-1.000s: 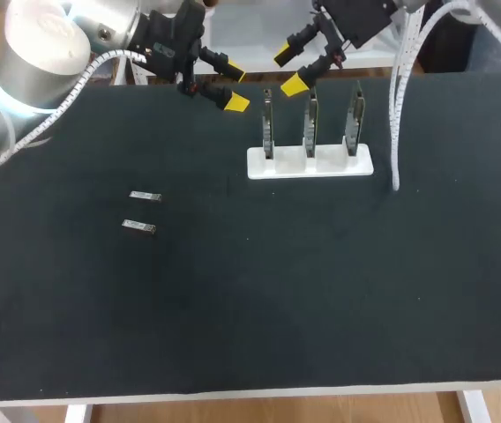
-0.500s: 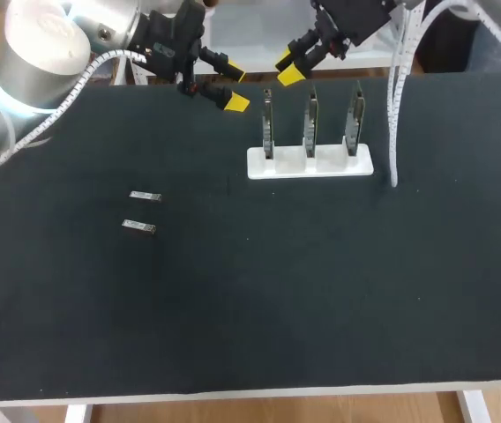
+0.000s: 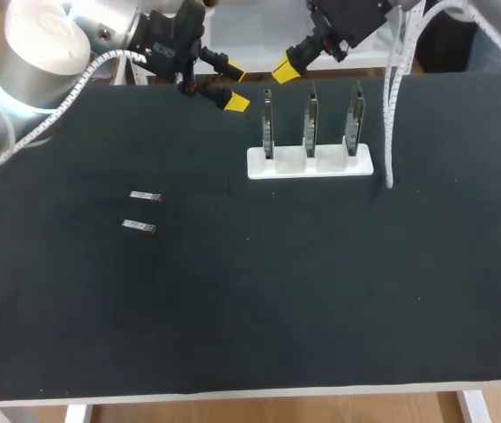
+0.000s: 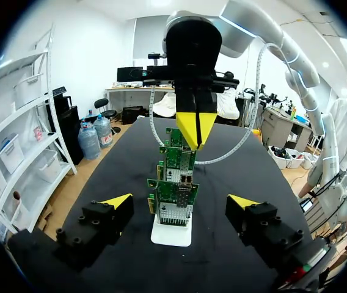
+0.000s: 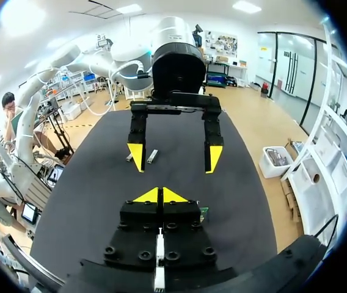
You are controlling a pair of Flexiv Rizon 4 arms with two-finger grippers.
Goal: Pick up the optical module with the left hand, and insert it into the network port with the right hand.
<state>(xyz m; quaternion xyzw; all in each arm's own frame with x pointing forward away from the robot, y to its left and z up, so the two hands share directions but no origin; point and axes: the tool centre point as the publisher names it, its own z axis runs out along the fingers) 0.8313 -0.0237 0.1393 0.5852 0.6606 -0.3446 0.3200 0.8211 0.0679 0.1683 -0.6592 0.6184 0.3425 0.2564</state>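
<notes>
Quick update: in the last second the right hand (image 3: 286, 69) goes from fingers spread to pinched together. Its yellow tips are touching with nothing between them, and it shifts a bit to the left at the far edge of the counter (image 3: 250, 308), up behind the boards. The left hand (image 3: 234, 89) doesn't budge. It hangs wide open and empty near the far edge, off to the left of the stand.

So nothing's been picked up yet. One optical module (image 3: 145, 196) lies flat on the counter's left-middle part, with a second module (image 3: 138, 226) just beside it, and both are well apart from either hand. My guess is the right arm is just parking out of the way while the left one gets ready to go down for a module. The right hand would have to open again before it can take anything.

As for holders, the white stand (image 3: 310, 163) carries three circuit boards (image 3: 310, 123) upright in a row, one per slot. From the left wrist view, the nearest board seems to show its network port (image 4: 173, 210) low down. I can't tell if anything is plugged in.
</notes>
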